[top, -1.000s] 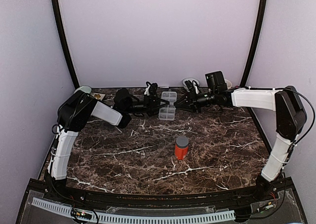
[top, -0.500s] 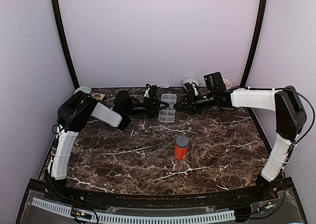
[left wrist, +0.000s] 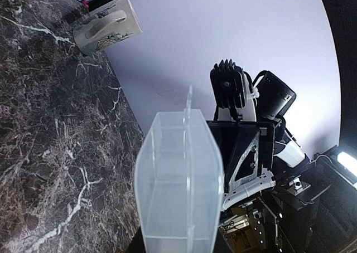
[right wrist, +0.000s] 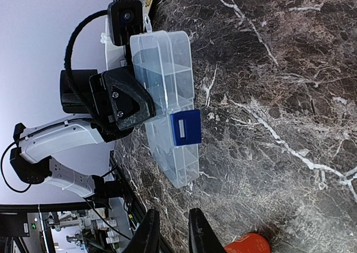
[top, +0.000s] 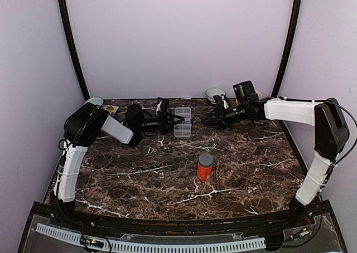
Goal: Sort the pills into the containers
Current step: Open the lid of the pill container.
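Observation:
The containers are one clear organiser box (top: 182,123) with a blue latch (right wrist: 186,127), held just above the marble near the back. My left gripper (top: 170,122) is shut on its left side. The right wrist view shows those black jaws (right wrist: 125,100) clamped on the box (right wrist: 167,80). In the left wrist view the box (left wrist: 178,180) fills the middle, seen end-on. My right gripper (top: 207,121) hangs a little to the right of the box, apart from it. Its fingers (right wrist: 173,214) stand a narrow gap apart with nothing between them. No pills show in any view.
An orange bottle (top: 205,167) with a grey cap stands upright mid-table, well in front of my right gripper (right wrist: 248,244). A pale bowl (top: 215,92) sits at the back right, another (top: 95,101) at the back left beside a small card (top: 110,108).
My left gripper has carried the box a little to the left. The right gripper, which was at the box's right side, now stands apart from it.

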Robot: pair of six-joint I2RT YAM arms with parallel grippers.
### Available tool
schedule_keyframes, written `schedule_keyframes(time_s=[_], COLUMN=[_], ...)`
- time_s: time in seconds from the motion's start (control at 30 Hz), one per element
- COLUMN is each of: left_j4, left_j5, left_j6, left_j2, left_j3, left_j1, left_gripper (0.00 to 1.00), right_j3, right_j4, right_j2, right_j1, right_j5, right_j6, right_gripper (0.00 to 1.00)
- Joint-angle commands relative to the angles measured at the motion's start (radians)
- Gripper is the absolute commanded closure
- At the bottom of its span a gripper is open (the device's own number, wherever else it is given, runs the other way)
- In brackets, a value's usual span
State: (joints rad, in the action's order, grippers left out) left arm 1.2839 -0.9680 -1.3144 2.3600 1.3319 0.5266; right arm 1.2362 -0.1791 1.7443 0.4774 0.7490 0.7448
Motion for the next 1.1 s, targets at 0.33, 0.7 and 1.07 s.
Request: schedule_keyframes(time_s=[0.33,0.7,1.07], left_j4=[0.101,0.133,0.154], left_j5=[-0.024,-0.068,-0.079], left_j6=[-0.060,-0.124,-0.173], left_j2=[0.033,0.044,0.074], left_j3=[-0.002,0.024,0.064], left_j1=[0.006,0.006,0.007], left_gripper=[0.89,0.89,0.89], right_j3=[-0.021,-0.068,-0.038], right_j4=[0.092,0.293,0.381], right_j2=[0.047,0.089,0.150], right_j1=[0.003,0.004,0.020], right_j5=[0.026,0.098,0.122], right_j6=[0.002,0.095,0.154], right_gripper=[0.54,0.45,0.45])
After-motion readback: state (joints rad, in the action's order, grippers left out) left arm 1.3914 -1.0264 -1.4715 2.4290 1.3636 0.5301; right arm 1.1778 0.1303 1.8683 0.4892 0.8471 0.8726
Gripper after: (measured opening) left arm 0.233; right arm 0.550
